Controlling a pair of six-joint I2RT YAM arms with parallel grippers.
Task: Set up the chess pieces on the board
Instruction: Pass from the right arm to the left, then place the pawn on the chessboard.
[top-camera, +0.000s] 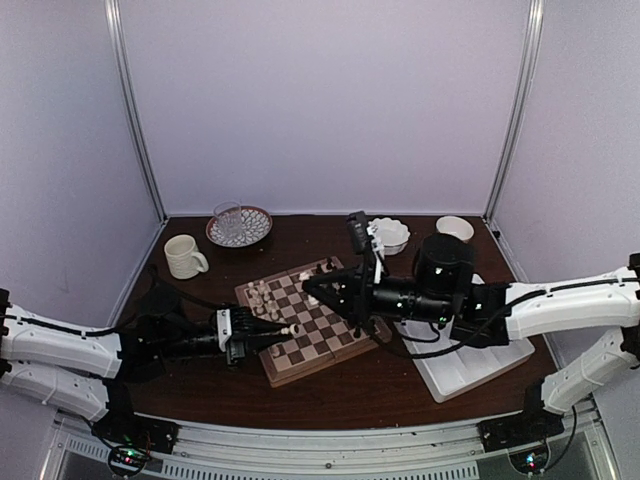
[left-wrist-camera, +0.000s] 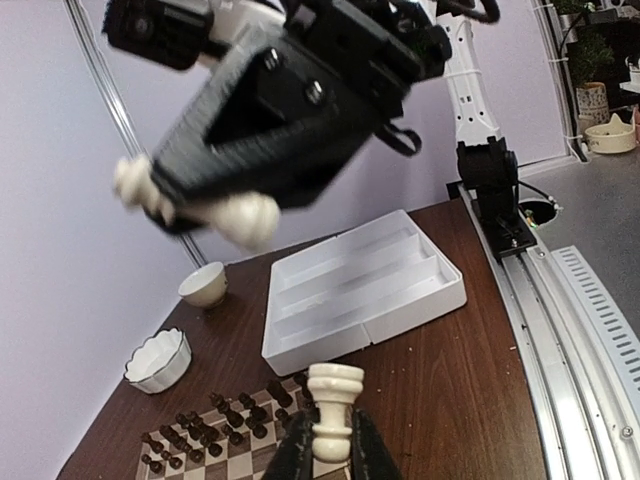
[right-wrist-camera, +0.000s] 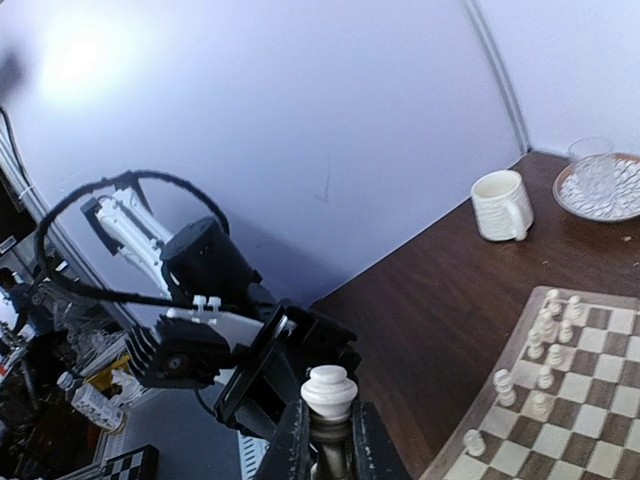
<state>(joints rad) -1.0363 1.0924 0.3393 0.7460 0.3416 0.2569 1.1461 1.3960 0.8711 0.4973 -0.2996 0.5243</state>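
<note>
Cream piece (left-wrist-camera: 335, 408) lies on its side, clenched in the left jaws over the left of the board (top-camera: 315, 345). The right jaws grasp a round-topped piece (right-wrist-camera: 329, 392) above it.

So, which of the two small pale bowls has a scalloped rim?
The white bowl nearer the wooden chessboard; the cream bowl beyond it is smooth-rimmed.

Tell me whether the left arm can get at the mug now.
Probably yes for reach: the mug stands just beyond the left arm, with nothing between them. But the left claw is shut on a cream chess piece, so grasping looks unlikely.
</note>
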